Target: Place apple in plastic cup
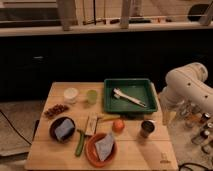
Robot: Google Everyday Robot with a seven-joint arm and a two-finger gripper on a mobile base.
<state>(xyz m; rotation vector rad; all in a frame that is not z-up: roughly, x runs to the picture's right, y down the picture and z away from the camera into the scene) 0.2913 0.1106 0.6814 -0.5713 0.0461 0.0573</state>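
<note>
Hanging at right of frame, just off the desk [145, 156] edge beside the tray [131, 106]: tool [166, 113]. Can't tell how open it is. Apple [118, 125] lies lower left of the tool, mid-desk, past the metal cup [147, 128]. Cup [92, 96] sits upper left of the apple, left of the tray. Arm [189, 82] is bent, elbow high at right. Judgement: reach left and down first.

Orange-red apple [118, 125] near front centre, pale green plastic cup [92, 96] upright behind-left, well apart, end effector [164, 110] at right
</note>
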